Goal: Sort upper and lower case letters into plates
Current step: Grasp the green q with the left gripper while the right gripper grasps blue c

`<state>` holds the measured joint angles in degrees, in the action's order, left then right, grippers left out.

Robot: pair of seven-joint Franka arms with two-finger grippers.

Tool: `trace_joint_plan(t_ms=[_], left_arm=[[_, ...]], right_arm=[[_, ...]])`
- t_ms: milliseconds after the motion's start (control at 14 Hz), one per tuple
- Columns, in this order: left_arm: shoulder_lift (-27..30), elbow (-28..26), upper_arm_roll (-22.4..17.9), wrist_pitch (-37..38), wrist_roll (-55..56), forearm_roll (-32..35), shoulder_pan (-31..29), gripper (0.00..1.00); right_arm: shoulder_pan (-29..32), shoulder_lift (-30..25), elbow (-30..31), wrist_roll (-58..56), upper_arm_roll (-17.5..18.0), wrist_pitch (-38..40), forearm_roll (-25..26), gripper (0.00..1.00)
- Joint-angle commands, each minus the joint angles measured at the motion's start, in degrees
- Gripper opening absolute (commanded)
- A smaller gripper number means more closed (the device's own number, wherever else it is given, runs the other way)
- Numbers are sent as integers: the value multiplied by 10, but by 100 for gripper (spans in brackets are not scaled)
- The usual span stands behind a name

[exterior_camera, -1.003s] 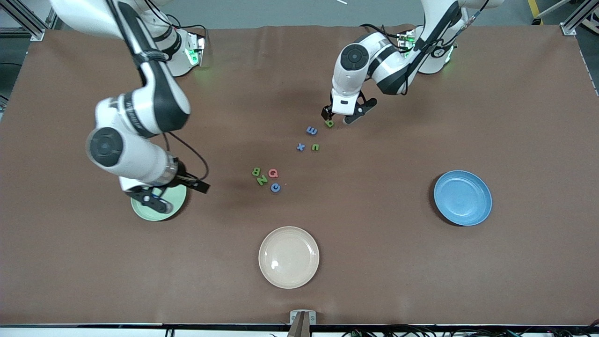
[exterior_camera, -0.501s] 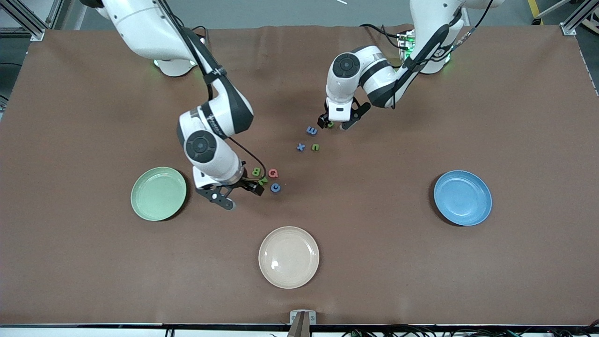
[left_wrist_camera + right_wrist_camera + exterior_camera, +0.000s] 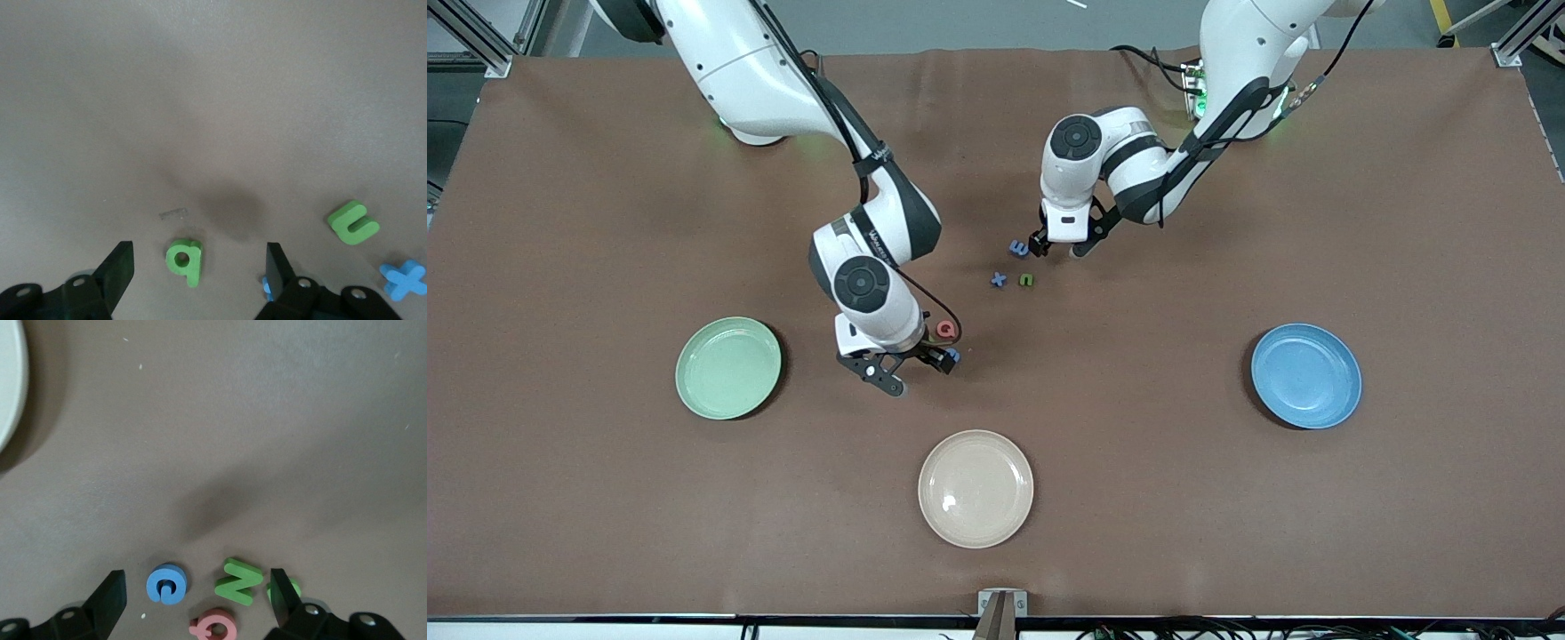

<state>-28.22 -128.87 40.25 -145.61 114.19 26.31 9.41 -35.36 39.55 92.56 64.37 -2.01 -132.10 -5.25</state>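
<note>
My left gripper (image 3: 1059, 251) (image 3: 199, 255) is open, its fingers standing either side of a small green letter (image 3: 181, 259) with a ring and a stem, without touching it. Beside it lie a green u (image 3: 1027, 280) (image 3: 353, 221), a blue x (image 3: 998, 280) (image 3: 403, 280) and a blue E (image 3: 1018, 248). My right gripper (image 3: 920, 373) (image 3: 197, 582) hangs open over a second cluster: a blue G (image 3: 167, 583), a green N (image 3: 237, 581), a pink Q (image 3: 946, 330) (image 3: 213, 627) and a green letter (image 3: 292, 588) half hidden by a finger. The mint green plate (image 3: 727, 367) and the sky blue plate (image 3: 1305, 375) hold nothing.
A cream-beige plate (image 3: 975, 488) (image 3: 10, 387) sits near the table's front edge, nearer the camera than both letter clusters. The brown table (image 3: 1183, 516) runs wide between the plates.
My right arm swung from over the mint green plate across to the letter cluster. My left gripper shifted slightly over the small green letter, and its jaws narrowed a little.
</note>
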Motion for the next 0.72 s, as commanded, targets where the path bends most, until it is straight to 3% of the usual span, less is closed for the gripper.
trace_joint_plan(t_ms=[0,358,645], left_arm=[[-18,8,1,-7,26,30,-2,86],[-39,17,1,-7,26,30,-3,81],[-47,24,1,-7,26,31,1,76]], right_arm=[[-15,37,-42,64,-7,2,16,88],[-24,83,-89,163,-6,2,16,78],[-31,91,-99,180,-6,2,16,78]])
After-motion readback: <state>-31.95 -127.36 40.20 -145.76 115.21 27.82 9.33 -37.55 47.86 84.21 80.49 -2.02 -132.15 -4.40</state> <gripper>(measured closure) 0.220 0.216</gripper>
